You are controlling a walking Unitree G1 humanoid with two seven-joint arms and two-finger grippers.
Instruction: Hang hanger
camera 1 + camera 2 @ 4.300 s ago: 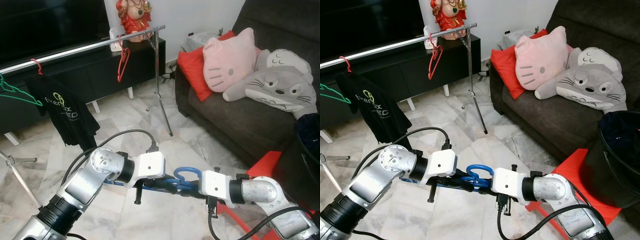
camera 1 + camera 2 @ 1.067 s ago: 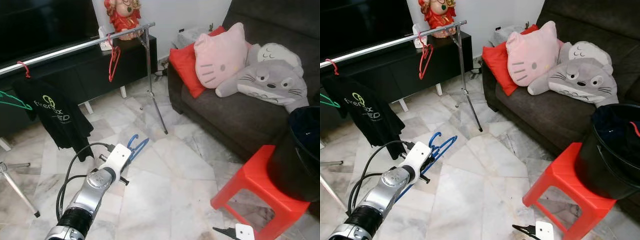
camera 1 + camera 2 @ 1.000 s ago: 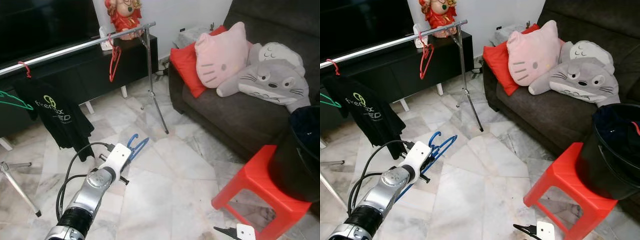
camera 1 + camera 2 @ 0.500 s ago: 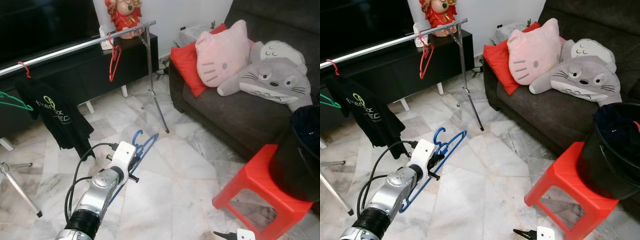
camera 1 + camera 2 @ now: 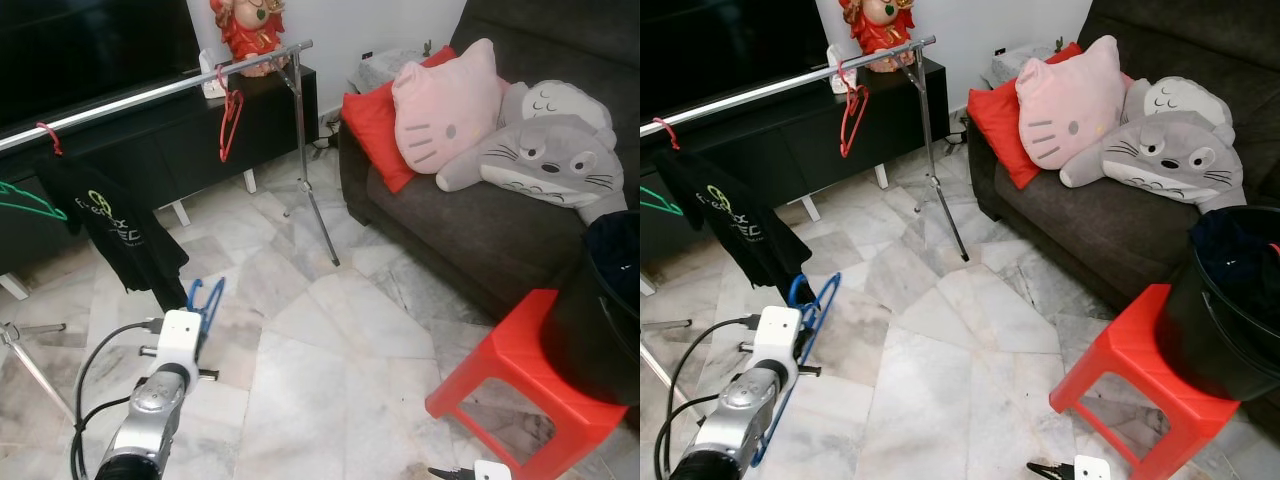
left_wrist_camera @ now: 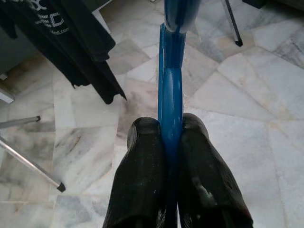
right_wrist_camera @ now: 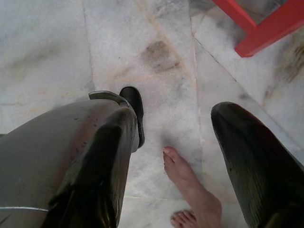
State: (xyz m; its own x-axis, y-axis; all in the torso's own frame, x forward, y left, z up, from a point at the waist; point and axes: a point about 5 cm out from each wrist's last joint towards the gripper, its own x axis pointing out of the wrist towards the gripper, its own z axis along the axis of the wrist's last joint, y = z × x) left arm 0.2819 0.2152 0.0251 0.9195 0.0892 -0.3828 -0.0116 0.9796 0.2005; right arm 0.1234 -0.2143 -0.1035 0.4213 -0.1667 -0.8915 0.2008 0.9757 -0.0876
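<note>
Carrying the blue hanger (image 6: 171, 90), the left gripper (image 6: 172, 142) had its fingers clamped on the thin frame, low and well short of the rail (image 5: 150, 95). Right gripper (image 7: 173, 142) hung open, empty. A slipping or twisting hanger could miss the rail or snag the black shirt (image 5: 115, 235).

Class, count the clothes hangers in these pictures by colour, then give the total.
Red hangers: 2, one bare and one carrying a black T-shirt, both on the rail
Green hanger: 1, on the rail
Blue hanger: 1, clamped in the left gripper
Total: 4
</note>
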